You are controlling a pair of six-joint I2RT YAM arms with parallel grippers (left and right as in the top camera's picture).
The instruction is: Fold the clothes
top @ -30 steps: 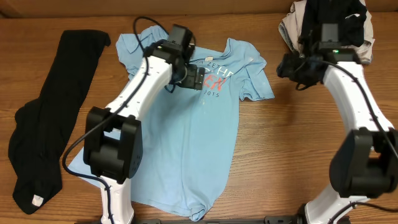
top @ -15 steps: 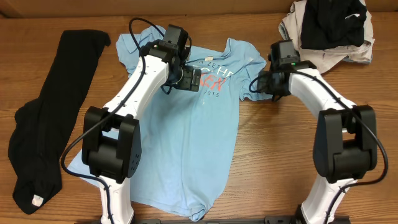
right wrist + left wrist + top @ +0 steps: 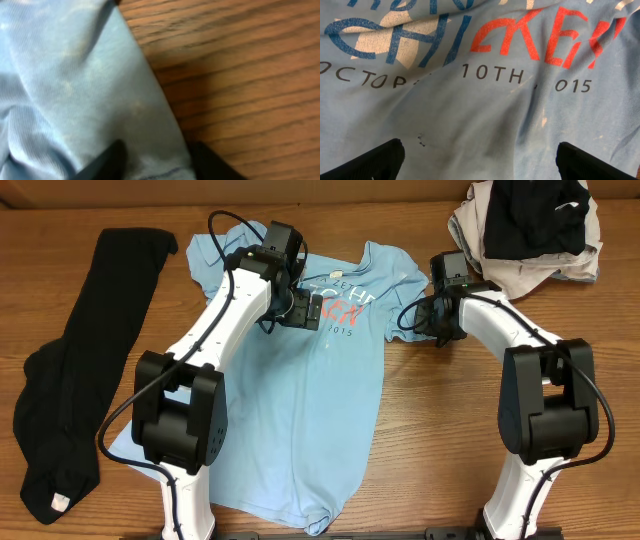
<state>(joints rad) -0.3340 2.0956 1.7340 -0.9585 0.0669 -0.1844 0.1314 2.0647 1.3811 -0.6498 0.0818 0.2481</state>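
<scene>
2 end effectors sit low over the same garment. On the right end effector (image 3: 160, 162) the dark fingertips (image 3: 107, 161) stand a little apart. They straddle the hem of a sleeve (image 3: 408, 300), and the cloth between them lies flat and unpinched, with bare wood showing beside it. The left end effector (image 3: 480, 165) has its fingertips spread wide at the lower corners of its wrist view. It hovers close over the chest lettering (image 3: 485, 45) (blue and red capitals, with "10TH" legible beneath) and holds nothing.

Overhead, the light blue T-shirt (image 3: 320, 410) lies spread face up. Its collar points to the far edge and its bottom hem to the robot, so its long axis runs roughly away from the robot with a slight slant. The sleeve sits right at the right end effector, and the rest of the shirt stretches from there toward the left arm. Any fold of that sleeve would therefore have to travel inward, across the long axis. My judgement is that the right arm is the better placed of the 2 for that grasp, while the left could pin the chest.

The wooden tabletop (image 3: 450, 440) is flat and matte. A broad bare stretch lies beside the shirt on the right arm's side. A long black garment (image 3: 70, 380) lies stretched out close by on the left, nearly parallel to the shirt. A heap of clothes (image 3: 530, 225) sits at the far right corner, near the right arm but not touching the shirt.
</scene>
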